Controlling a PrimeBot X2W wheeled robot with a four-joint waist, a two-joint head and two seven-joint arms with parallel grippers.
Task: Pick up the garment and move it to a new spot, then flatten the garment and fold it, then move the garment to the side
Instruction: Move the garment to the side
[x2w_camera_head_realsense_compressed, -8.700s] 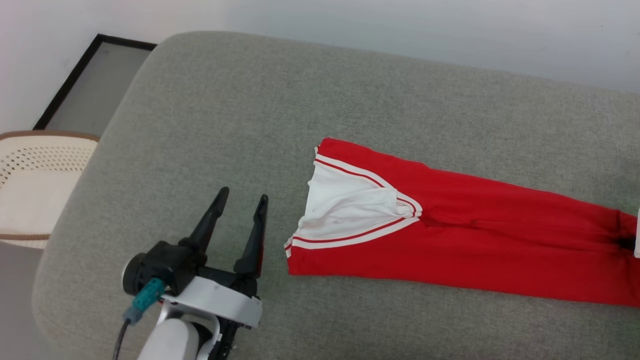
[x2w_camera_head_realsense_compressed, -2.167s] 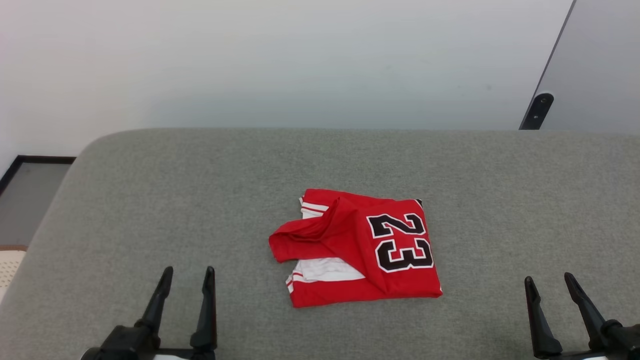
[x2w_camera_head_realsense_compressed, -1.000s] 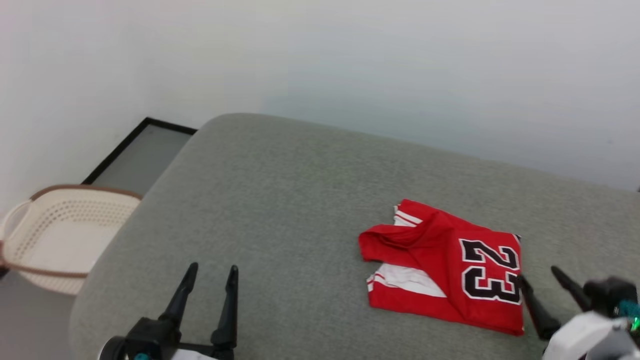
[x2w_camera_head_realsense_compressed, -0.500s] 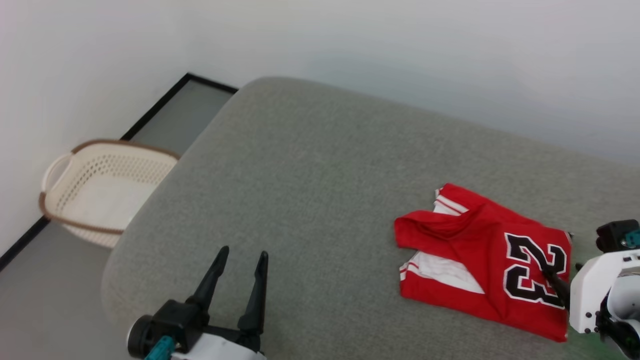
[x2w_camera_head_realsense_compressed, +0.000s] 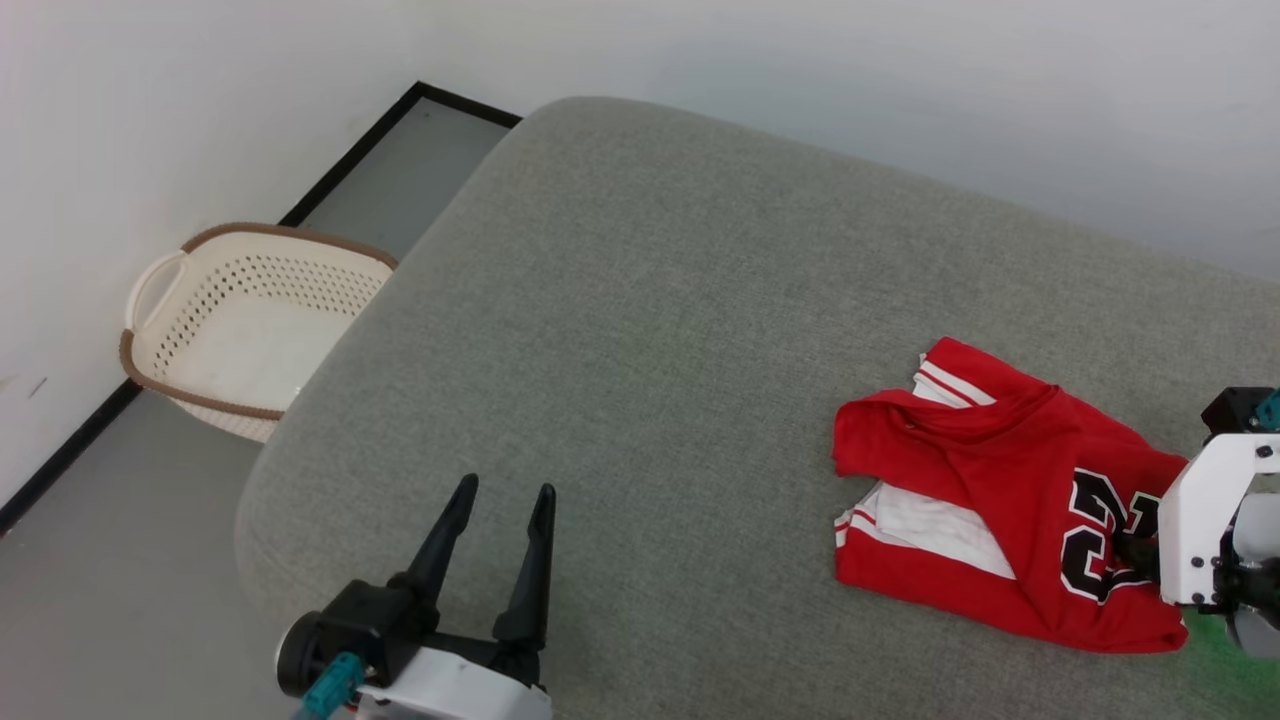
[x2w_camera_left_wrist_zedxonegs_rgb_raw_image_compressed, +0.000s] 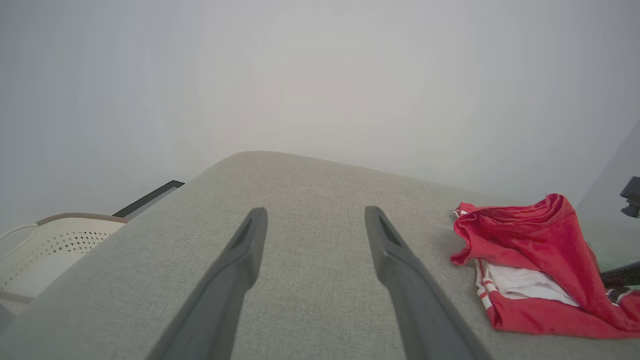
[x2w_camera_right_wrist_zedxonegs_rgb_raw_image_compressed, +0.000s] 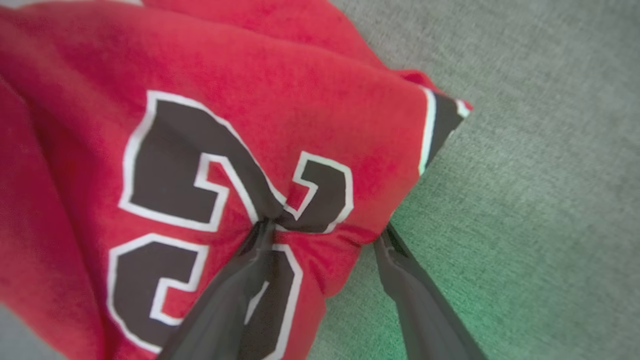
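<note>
The garment lies as a loosely folded packet on the right part of the grey cushion. My right tool is spread across its right edge, one finger dug into the printed number and the other down on the cushion just beside the hem, a pucker of cloth between them. I judge it light, limp and likely to fall open if lifted by one layer, so I would pinch through every layer at that edge. My left tool hangs spread and empty over the near left, with a cream basket on the floor past the cushion's left end, by the white wall.
</note>
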